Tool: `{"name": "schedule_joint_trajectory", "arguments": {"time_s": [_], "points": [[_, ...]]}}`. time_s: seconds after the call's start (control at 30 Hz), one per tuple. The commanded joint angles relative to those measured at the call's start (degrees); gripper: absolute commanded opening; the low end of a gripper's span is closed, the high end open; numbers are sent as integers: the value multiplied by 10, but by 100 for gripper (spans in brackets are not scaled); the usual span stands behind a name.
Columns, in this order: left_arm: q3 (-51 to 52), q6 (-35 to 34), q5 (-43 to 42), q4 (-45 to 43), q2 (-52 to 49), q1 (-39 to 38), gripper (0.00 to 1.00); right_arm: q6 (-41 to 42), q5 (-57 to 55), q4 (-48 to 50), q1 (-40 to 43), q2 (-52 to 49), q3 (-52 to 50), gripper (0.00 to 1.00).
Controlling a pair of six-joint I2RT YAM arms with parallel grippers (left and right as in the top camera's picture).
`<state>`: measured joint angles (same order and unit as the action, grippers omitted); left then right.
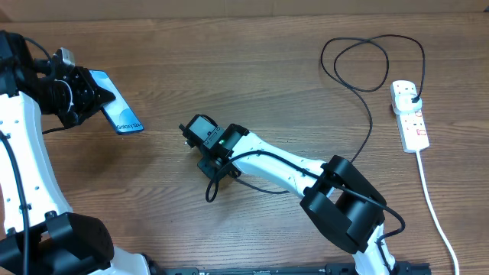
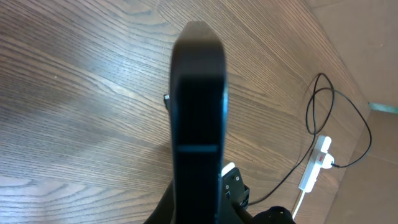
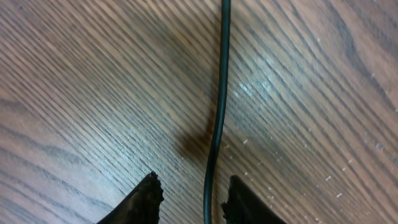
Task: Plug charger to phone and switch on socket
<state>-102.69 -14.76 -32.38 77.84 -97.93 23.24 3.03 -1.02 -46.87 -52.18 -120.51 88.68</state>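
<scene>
My left gripper [image 1: 80,95] at the far left is shut on the phone [image 1: 116,114], holding it tilted above the table with its blue screen up. In the left wrist view the phone [image 2: 199,112] shows edge-on as a dark slab. The charger's thin black cable [image 1: 365,92] loops from its plug in the socket [image 1: 409,116] toward the table's middle. My right gripper [image 1: 212,168] points down there. In the right wrist view the cable [image 3: 217,118] runs between the fingertips [image 3: 149,190] of the gripper [image 3: 193,186], with a gap on each side. I cannot make out the connector tip.
The socket's thick white cord [image 1: 435,206] trails down the right side toward the front edge. The socket [image 2: 314,165] and the cable loop also show in the left wrist view at the right. The right arm's black base [image 1: 335,268] stands at the front right.
</scene>
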Motion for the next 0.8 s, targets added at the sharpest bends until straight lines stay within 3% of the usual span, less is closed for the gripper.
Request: {"name": "schedule_joint_trajectory", "arguments": {"time_s": [0.0, 0.1, 0.33, 0.43, 0.57, 0.77], "points": [[-10, 11, -17, 0, 14, -4, 4, 1, -2, 5, 2, -1, -3, 33], [-10, 11, -18, -1, 14, -4, 4, 1, -2, 19, 2, -1, -17, 28], [-10, 10, -18, 0, 14, -4, 4, 1, -5, 24, 2, -1, -24, 28], [-10, 11, -18, 3, 14, -4, 4, 1, -9, 30, 2, -1, -33, 22], [-10, 11, -17, 5, 14, -4, 4, 1, -11, 30, 2, -1, -35, 4], [-10, 11, -18, 2, 14, -4, 4, 4, -70, -105, 20, 3, -1, 4]]}}
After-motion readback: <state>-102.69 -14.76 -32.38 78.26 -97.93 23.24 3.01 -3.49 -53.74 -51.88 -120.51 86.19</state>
